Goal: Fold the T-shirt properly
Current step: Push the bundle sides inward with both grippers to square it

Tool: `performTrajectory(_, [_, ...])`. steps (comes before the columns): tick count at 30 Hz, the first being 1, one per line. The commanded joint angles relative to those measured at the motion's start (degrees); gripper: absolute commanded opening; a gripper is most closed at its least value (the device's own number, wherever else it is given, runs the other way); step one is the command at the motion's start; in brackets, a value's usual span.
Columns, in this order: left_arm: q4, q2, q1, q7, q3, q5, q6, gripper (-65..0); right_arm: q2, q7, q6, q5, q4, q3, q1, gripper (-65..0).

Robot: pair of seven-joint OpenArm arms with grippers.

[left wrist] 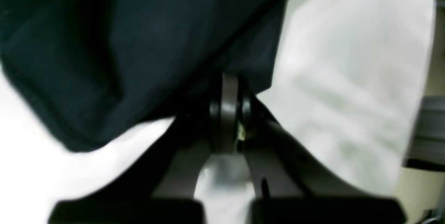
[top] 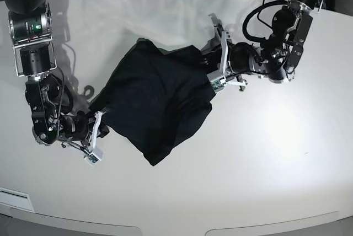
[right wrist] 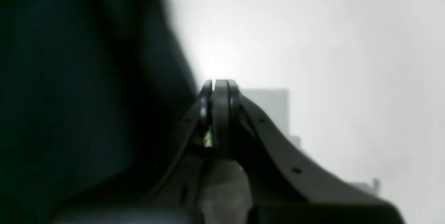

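cloth, the black t-shirt (top: 157,101), hung rumpled above mid-desk (top: 276,153), partly folded. left hand (top: 214,79) pinched its far edge; right hand (top: 96,128) was clamped at its near corner. the next move, likely, called for lowering both edges together and laying them over evenly.

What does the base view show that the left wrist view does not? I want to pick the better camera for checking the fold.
Only the base view shows the whole black T-shirt hanging rumpled above the white table, with both arms at opposite edges: the right pincer at its near-left corner and the left pincer at its far-right edge. Only the left wrist view shows the left pincer's jaws pressed together on a fold of cloth, though blurred. Both show the black shirt, the white table and the left pincer.
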Motion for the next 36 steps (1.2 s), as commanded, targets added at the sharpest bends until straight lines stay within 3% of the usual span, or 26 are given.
performTrajectory(1, [-0.42,-0.87,-1.14,-0.63,0.04,3.45,0.05,-65.0,1.31,0.46,0.07,0.96,1.75,0.35,0.26,-65.0])
performTrajectory(6, [-7.78,-1.11,-6.23,-6.27,0.13,9.62,0.05,-65.0,1.73,0.46,-0.20,2.91,8.57,0.35,-6.67,-65.0])
performTrajectory(10, [-15.32,-1.09,-10.47,-12.00,0.13,13.68,0.05,-65.0,1.70,-1.20,-3.41,2.89,17.22,1.60,-13.53,-65.0])
performTrajectory(14, [-22.58,-0.61,-14.43,-19.21,0.13,17.40,0.05,-65.0,1.70,-1.49,-4.15,2.91,26.34,4.63,-20.52,-65.0])
performTrajectory(17, [-26.14,-0.07,-16.50,-22.25,0.13,17.62,0.05,-65.0,1.68,-1.46,-6.78,3.21,32.22,6.84,-24.98,-65.0])
performTrajectory(20, [-26.47,0.55,-17.46,-22.36,0.13,17.55,0.35,-65.0,1.66,-1.46,-7.89,3.30,36.79,8.31,-29.11,-65.0])
performTrajectory(25, [-25.29,0.63,-18.40,-21.77,0.11,16.90,3.65,-65.0,1.40,-1.01,-7.89,2.69,40.06,8.66,-32.09,-65.0])
performTrajectory(30, [-19.17,0.15,-18.40,-16.55,-1.44,16.13,6.12,-65.0,1.40,-1.03,-10.62,2.03,42.93,11.80,-32.13,-65.0])
performTrajectory(33, [-14.27,0.00,-18.38,-11.91,-4.48,10.01,6.23,-65.0,1.40,0.07,-10.78,4.72,46.45,15.85,-32.09,-65.0])
performTrajectory(36, [-10.01,0.00,-18.36,-6.23,-8.63,0.04,6.14,-65.0,1.40,4.24,-7.56,8.79,49.00,20.79,-32.09,-65.0])
